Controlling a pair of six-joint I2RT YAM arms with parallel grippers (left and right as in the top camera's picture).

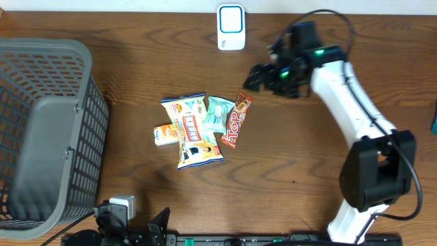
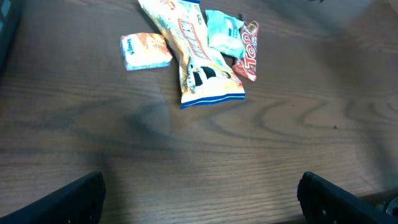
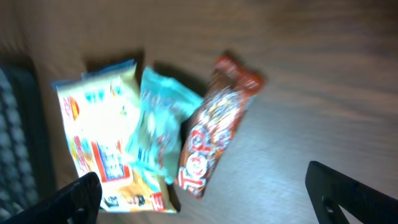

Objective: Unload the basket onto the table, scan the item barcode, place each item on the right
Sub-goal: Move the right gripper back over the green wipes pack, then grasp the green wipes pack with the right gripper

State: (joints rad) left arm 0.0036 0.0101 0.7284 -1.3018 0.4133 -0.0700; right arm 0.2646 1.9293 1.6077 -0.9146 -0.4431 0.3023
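Glossy, crinkled packets lay heaped on the wood-grain tabletop. A teal pouch and a long yellow packet overlapped beside the red-brown TOP bar. The right end effector hung near the bar, spread wide and empty. The left end effector, well apart from the bar, was also agape. Only the overhead view showed the white-blue scanner. The right wrist view was blurred.

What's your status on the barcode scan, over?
Left gripper open, empty, back from the snack pile. Right gripper open, empty, near the red snack bar. Nothing picked yet; scanner at the far edge. Pile overlapping; nothing else in the way.
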